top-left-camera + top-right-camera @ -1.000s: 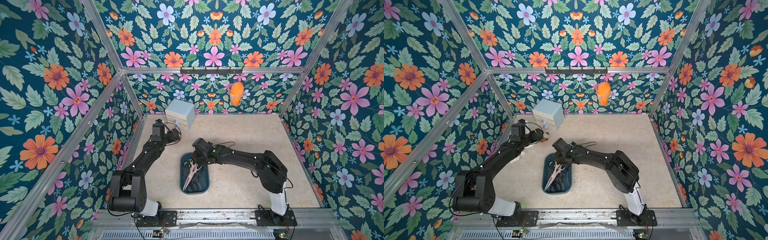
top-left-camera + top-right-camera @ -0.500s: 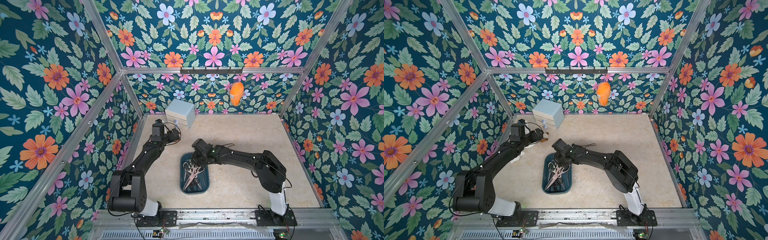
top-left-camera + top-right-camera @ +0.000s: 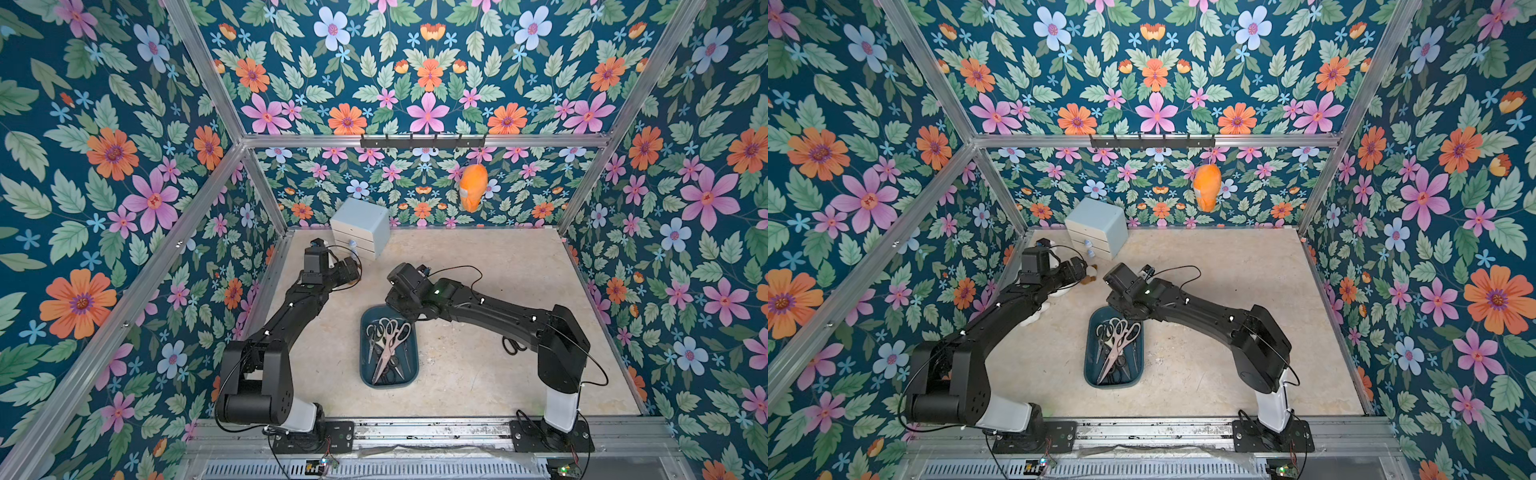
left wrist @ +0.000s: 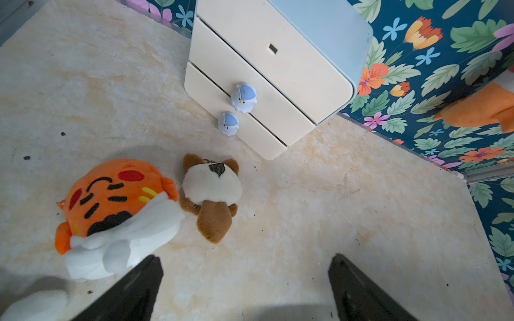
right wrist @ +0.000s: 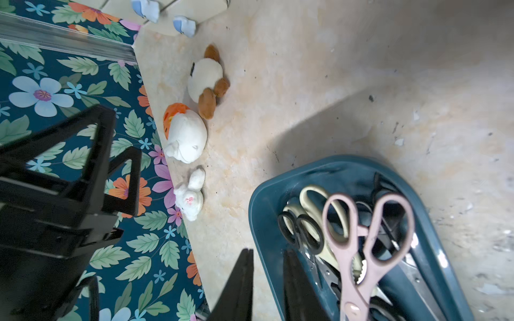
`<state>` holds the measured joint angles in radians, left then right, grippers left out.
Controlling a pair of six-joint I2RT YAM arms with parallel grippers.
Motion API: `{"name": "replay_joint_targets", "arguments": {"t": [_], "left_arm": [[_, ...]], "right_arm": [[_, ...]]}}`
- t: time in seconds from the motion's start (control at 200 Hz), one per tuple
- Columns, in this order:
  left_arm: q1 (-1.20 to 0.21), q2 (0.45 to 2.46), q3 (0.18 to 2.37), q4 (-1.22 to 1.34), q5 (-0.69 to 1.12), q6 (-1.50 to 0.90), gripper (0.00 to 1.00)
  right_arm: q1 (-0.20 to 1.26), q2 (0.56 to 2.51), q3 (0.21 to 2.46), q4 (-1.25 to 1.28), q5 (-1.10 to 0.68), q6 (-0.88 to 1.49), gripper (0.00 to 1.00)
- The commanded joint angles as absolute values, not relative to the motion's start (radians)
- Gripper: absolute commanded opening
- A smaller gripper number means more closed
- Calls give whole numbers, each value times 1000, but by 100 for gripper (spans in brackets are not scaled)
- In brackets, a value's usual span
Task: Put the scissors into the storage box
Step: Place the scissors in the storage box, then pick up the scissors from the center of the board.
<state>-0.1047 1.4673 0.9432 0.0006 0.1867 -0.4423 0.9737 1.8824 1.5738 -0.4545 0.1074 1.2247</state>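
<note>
Teal plastic, smooth and a bit glossy, rounded corners: that was the storage box [image 3: 388, 384], shallow and oblong, sat on the mottled beige table [image 3: 478, 374] between the two arms. The scissors [image 3: 390, 347] lay piled inside it, steel blades toward the robot's base, handles at the far end. On top was one matte pink-handled pair [image 5: 361, 250], next to it one cream-handled pair [image 5: 313, 197] and one small black-looped pair [image 5: 301, 234]. More black ones were buried underneath and I couldn't count them. What looked like one more set of black handle loops [image 3: 513, 345] poked out from under the right arm, on the bare table outside the box.

The right gripper [image 5: 268, 278] hung at the box's far rim, fingers only a sliver apart with nothing between them. The left gripper [image 4: 244, 291] was spread wide and empty.

Three fuzzy plush toys lay near it: an orange striped plush [image 4: 111, 200], a brown-and-cream plush [image 4: 211, 191] and a white bunny [image 5: 189, 200]. The pale blue cabinet [image 4: 319, 25] had three cream drawers and two little bird-shaped knobs [image 4: 243, 97]
</note>
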Motion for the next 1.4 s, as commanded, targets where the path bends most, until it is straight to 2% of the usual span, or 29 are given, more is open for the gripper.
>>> {"name": "replay_joint_targets", "arguments": {"t": [0.0,0.24,0.575,0.735,0.855,0.98,1.14,1.394], "left_arm": [[-103,1463,944,20,218,-443,99],[-106,1468,936,25,258,-448,98],[-170,1519,956,-1,306,-430,98],[-190,1535,960,-5,305,-428,98],[-192,1540,960,-5,302,-428,98],[-193,1540,960,-6,306,-426,98],[-193,1533,963,-7,313,-426,98],[-193,1520,963,-8,309,-419,98]], "right_arm": [[924,1844,1528,-511,152,1136,23],[756,1629,1289,-563,200,1079,23],[526,1250,1020,-842,297,980,37],[397,1074,872,-907,273,987,42],[303,983,773,-906,216,997,42],[275,982,729,-887,182,984,42],[263,1097,727,-862,139,924,42],[258,1250,764,-844,185,832,30]]}}
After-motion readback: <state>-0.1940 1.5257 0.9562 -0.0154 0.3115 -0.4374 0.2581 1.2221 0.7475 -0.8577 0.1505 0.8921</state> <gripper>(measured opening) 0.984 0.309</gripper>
